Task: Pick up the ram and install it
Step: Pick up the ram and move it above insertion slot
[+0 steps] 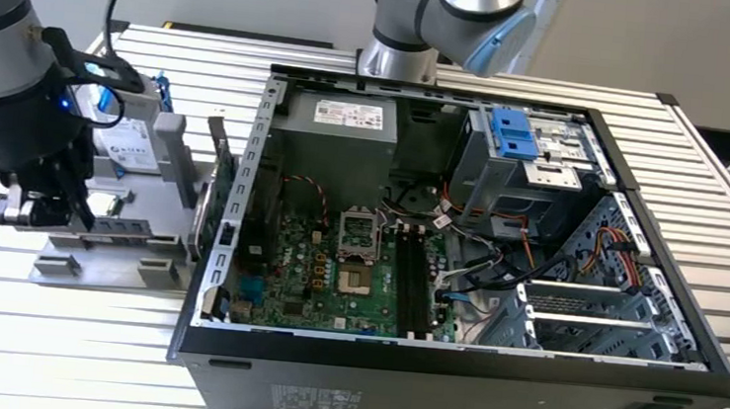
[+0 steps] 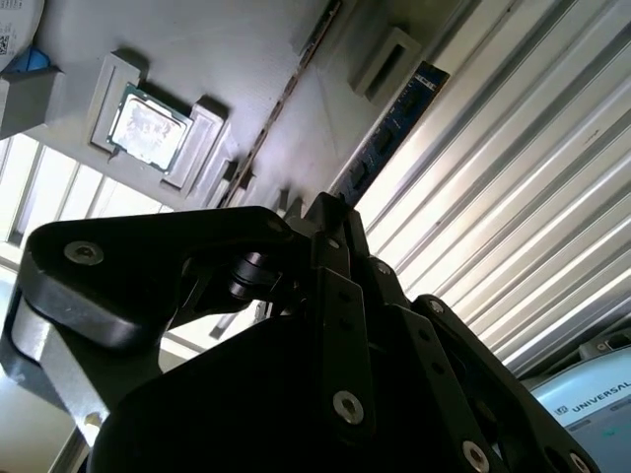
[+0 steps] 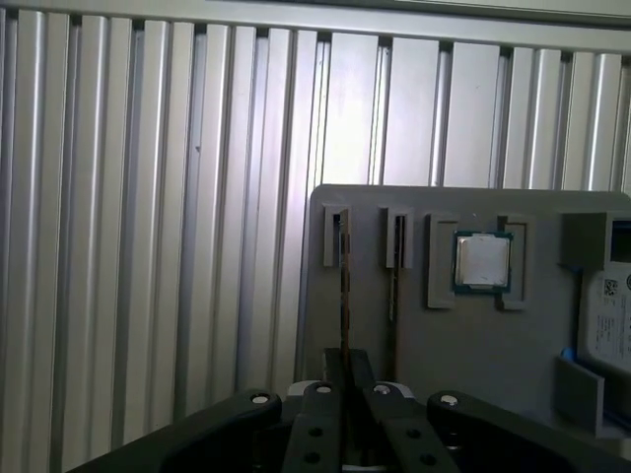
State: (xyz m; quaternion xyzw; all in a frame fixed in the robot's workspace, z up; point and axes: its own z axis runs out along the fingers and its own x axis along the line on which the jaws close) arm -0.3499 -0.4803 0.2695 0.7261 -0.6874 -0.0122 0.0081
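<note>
Now the black pincer [image 3: 347, 372] clamps the thin, flat ram [image 3: 345, 291], lifted clear of its grey holder [image 3: 473, 360].

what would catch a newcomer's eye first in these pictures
The open pc case with its green motherboard takes up the middle of the exterior view. At that view's left, the gripper sits low over a grey tray. In the first wrist view it lines up with the ram, which it holds above the tray's outer slot, near a cpu.
</note>
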